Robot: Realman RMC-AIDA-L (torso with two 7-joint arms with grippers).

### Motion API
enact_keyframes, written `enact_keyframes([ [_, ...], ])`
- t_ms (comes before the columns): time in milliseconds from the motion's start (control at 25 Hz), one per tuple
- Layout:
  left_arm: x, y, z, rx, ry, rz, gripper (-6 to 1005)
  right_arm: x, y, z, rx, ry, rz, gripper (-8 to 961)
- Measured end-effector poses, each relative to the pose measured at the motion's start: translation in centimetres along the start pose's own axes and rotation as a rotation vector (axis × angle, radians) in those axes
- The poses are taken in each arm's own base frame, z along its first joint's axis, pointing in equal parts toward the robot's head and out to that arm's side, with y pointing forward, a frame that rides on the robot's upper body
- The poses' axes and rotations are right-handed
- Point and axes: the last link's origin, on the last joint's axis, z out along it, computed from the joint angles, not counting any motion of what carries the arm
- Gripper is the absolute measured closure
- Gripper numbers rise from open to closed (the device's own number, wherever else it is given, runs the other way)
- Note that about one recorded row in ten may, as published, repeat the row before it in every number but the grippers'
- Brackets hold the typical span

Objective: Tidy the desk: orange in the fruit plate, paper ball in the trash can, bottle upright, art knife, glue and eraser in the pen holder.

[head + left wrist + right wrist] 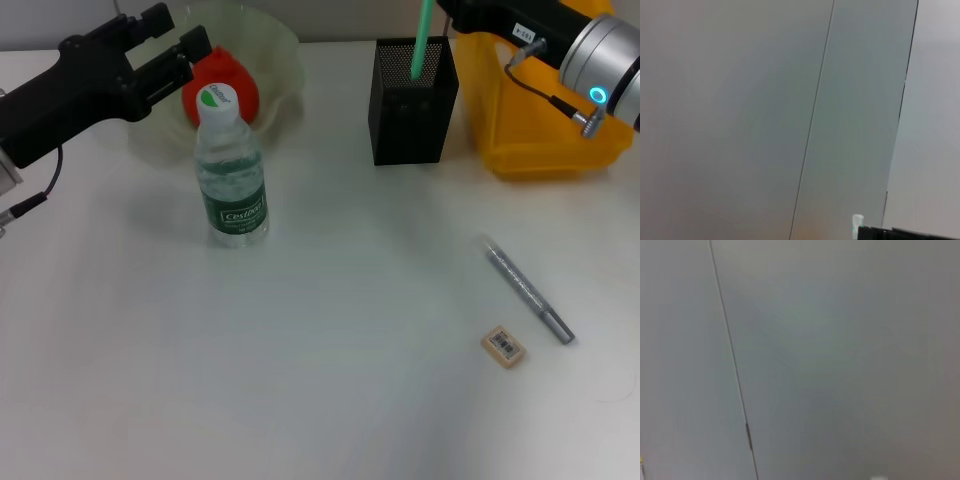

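Note:
The orange (228, 88) lies in the pale-green fruit plate (280, 45) at the back left. My left gripper (185, 42) is open just left of the orange, well above it. In front of the plate the bottle (231, 180) stands upright. My right gripper holds a slim green stick, possibly the glue, over the black mesh pen holder (412, 105). My right gripper (462, 12) hangs just above it at the top edge. A silver pen-shaped tool (528, 292), probably the art knife, and the eraser (503, 346) lie at the front right. The paper ball is out of view.
The yellow trash can (540, 120) stands right of the pen holder, under my right arm. Both wrist views show mostly grey wall panels. White tabletop stretches across the middle and front left.

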Motion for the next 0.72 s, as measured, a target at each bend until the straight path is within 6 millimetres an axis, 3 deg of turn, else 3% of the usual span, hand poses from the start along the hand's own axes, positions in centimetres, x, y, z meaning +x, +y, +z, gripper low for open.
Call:
enact_keyframes([
  [400,0.0,0.1,0.0,-0.002,0.005,-0.007,394,0.3,0.3,-0.9,-0.027,-0.019,0.027,611],
  [520,0.0,0.1,0.0,-0.001,0.007,-0.01,394,0.4,0.4,-1.3,-0.04,-0.023,0.051,541],
  [720,-0.3,0.2,-0.2,-0.006,0.017,-0.037,394,-0.6,1.6,-3.4,-0.201,-0.003,0.121,495],
])
